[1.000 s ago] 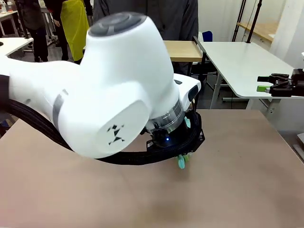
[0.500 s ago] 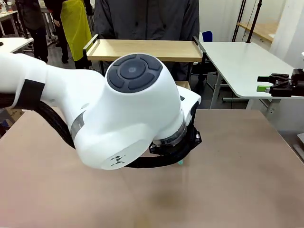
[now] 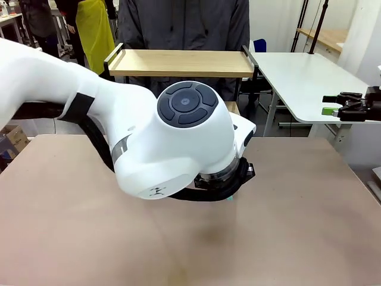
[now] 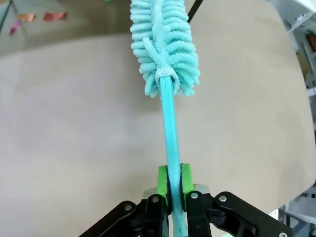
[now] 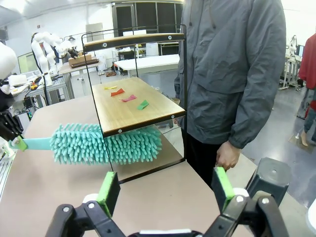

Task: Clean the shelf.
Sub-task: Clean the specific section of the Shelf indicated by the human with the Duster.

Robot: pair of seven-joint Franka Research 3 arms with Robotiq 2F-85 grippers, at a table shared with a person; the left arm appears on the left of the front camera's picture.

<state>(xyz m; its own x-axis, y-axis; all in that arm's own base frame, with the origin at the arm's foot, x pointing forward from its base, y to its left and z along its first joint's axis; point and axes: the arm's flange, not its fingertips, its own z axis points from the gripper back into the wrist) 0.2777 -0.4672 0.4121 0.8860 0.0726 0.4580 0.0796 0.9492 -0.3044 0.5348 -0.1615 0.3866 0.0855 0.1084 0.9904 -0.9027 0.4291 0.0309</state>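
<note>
Since a second ago the left arm [image 3: 161, 143] has swung back and lower in the front view. Its big joint no longer hides the shelf [image 3: 181, 62], whose top board now shows from rail to rail. Then a stub of teal handle stuck out under the wrist; now only a sliver shows. The right gripper [image 3: 331, 104] has not moved from the right edge, and the person [image 3: 184, 24] stands behind the shelf as before.

One shelf, at the far edge of the table [image 3: 297, 226]. It has two boards, and the lower board [image 5: 133, 111] carries four coloured scraps [image 5: 129, 98], as far as I can count.

One duster [image 4: 165, 44], teal and fluffy. The left gripper [image 4: 174, 177] is clamped tight on its handle, the green pads pressed against it from both sides. In the right wrist view the duster's head lies just under the lower board's near edge, with a thin black leg [image 5: 98, 123] crossing in front of it. Whether it touches the board I cannot tell.

Two grippers. The right gripper's jaws stand wide apart in its own view and hold nothing.

One person at the shelf, one hand [image 5: 228, 158] hanging beside it.
</note>
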